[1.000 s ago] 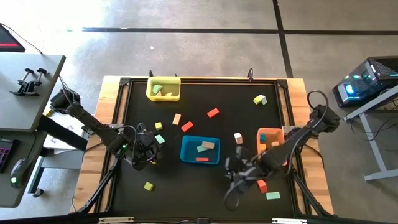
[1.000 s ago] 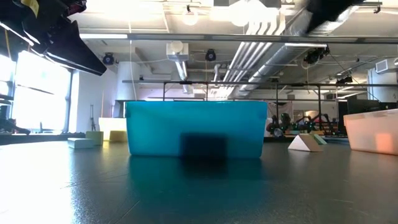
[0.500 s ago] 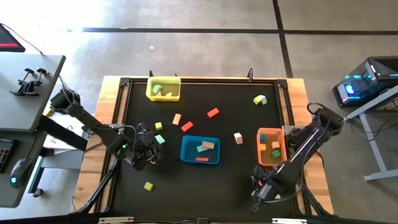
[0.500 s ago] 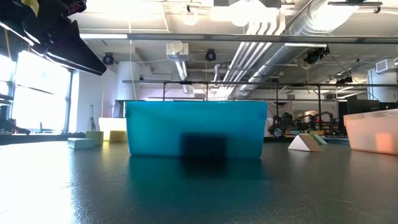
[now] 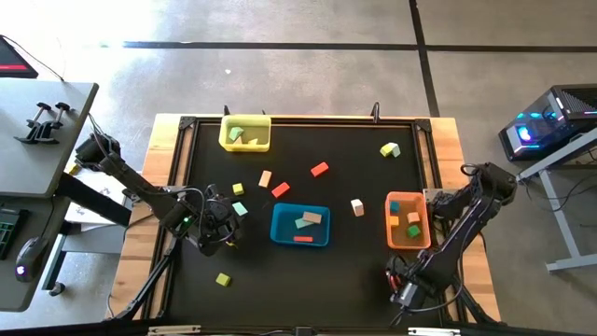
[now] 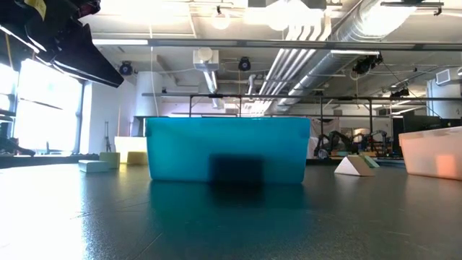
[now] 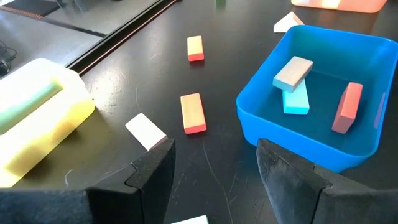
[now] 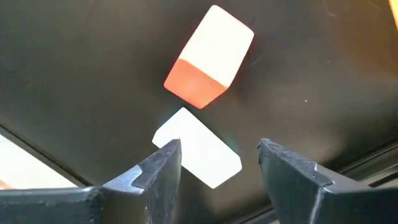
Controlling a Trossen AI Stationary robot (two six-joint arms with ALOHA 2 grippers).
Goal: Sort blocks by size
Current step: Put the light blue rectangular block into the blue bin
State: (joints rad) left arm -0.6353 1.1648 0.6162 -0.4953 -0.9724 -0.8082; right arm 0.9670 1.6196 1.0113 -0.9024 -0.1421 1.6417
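My right gripper (image 5: pixel 407 285) is open at the table's near right corner. In its wrist view (image 8: pixel 217 168) the fingers stand either side of a pale flat block (image 8: pixel 198 149) lying on the mat, with an orange-red block (image 8: pixel 208 56) just beyond it. The gripper hides both blocks in the high view. My left gripper (image 5: pixel 216 230) is open and empty left of the blue tray (image 5: pixel 300 225). It also shows in its wrist view (image 7: pixel 214 180). Loose blocks lie mid-table: a tan bar (image 5: pixel 265 178), two red bars (image 5: pixel 320 169) (image 5: pixel 280 189) and a lime cube (image 5: pixel 223 279).
The yellow tray (image 5: pixel 244 133) stands at the far left and the orange tray (image 5: pixel 408 221) at the right, both holding blocks. The blue tray (image 7: pixel 317 118) holds a tan, a light blue and a red bar. A pale wedge (image 6: pixel 354 166) lies to the right of it. The table's near edge is close to my right gripper.
My right gripper has gone from the table's middle, near the blue tray, toward the near right corner and down over the red and pale blocks there, which it now covers in the high view. My left arm has kept still.
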